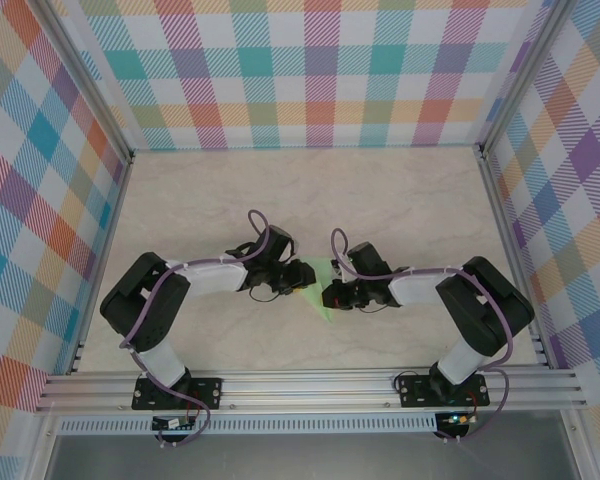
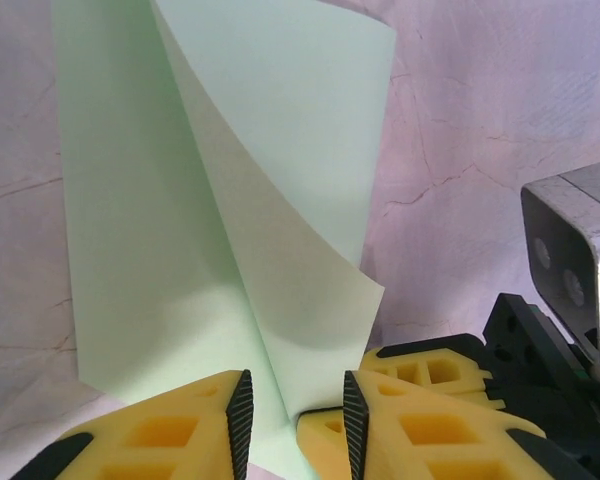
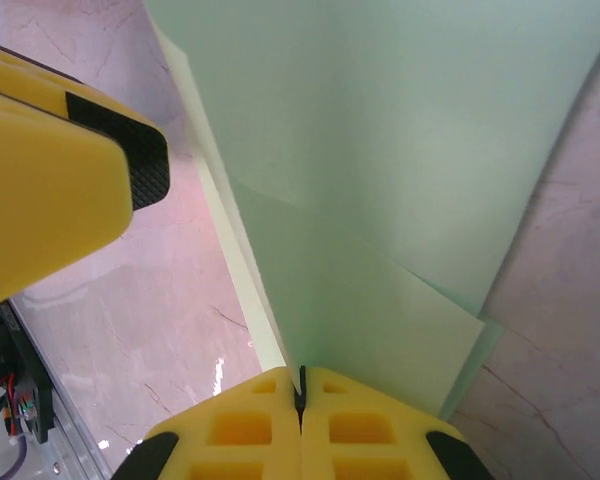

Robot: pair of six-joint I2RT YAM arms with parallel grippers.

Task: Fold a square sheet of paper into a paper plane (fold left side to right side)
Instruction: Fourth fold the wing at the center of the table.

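Sheet location: the square sheet of paper (image 1: 324,293) at the middle of the table (image 1: 400,200), on the pale marbled top, between the two grippers.
Sheet condition: partly folded; one flap raised and curling up off the flat part, as seen from the left wrist.
Right gripper (image 3: 301,392): clamped tight on a raised edge of the sheet, yellow fingers meeting with the paper rising out of the seam.
Left gripper (image 2: 297,418): fingers apart, black pads (image 2: 241,420) facing each other across a clear gap; paper running down into that gap, unpinched; contact with either pad not determinable.
Gripper relation: just beside each other, tips facing across the sheet.
Arms: both angled inward from bases at the near edge.
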